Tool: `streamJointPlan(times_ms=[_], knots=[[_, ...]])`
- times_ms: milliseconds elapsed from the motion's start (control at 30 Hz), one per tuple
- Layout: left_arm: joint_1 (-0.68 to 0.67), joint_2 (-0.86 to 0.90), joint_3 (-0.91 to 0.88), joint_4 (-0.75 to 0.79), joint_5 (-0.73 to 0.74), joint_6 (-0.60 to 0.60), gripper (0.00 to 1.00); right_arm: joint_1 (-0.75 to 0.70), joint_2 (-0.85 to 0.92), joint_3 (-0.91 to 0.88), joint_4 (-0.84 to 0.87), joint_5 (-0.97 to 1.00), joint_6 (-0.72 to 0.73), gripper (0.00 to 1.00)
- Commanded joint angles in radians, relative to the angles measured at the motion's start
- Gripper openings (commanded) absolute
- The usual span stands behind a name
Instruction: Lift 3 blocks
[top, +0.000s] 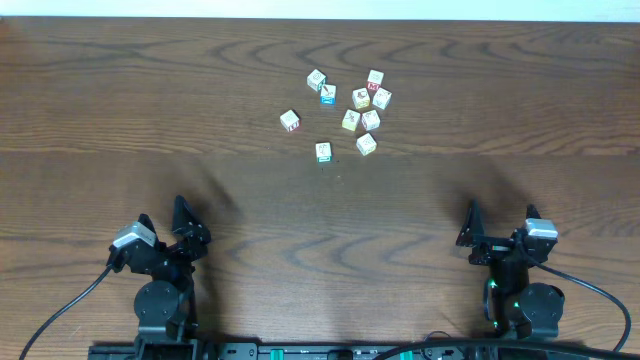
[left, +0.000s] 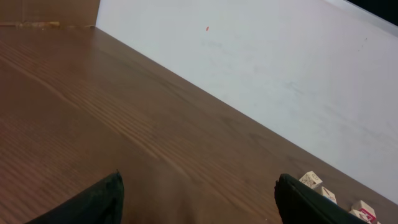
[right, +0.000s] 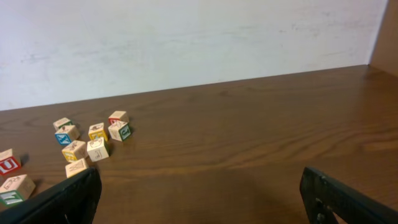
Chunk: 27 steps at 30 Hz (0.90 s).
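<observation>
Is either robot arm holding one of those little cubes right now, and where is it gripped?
Nothing is held. The left gripper and right gripper both have open, empty jaws, apart from the blocks.

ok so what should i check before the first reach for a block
1. Left tool open, empty: ok.
2. Right tool open, empty: ok.
3. Blocks all on the table, none lifted yet: ok.
4. Bare table between tools and blocks: ok.
5. Finger room around the leftmost block: ok.
6. Gaps inside the far cluster: cannot tell, too small to judge.
</observation>
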Motion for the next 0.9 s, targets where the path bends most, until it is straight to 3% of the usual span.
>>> streamJointPlan(times_ms=[0,400,533,733,867], knots=[[0.005,-0.005,-0.018,-0.04,-0.005,0.017,0.78,-0.016,-0.005,-0.002,-0.005,-0.004,0.011,0.99],[0.005,-0.005,-0.018,-0.04,-0.005,0.016,0.78,-0.016,-0.005,-0.002,-0.013,-0.06,0.01,0.99],[0.005,-0.005,-0.018,-0.04,-0.005,0.016,0.78,-0.016,0.001,-0.002,-0.011,-0.098,-0.066,0.99],[0.005,-0.005,-0.018,-0.04,-0.005,0.016,0.78,-0.016,0.016,-0.002,-0.005,-0.102,-0.072,0.99],[0.005,-0.005,-0.018,-0.04,-0.005,0.016,0.78,-0.016,0.019,0.043,0.015,-0.136,0.047,0.99]])
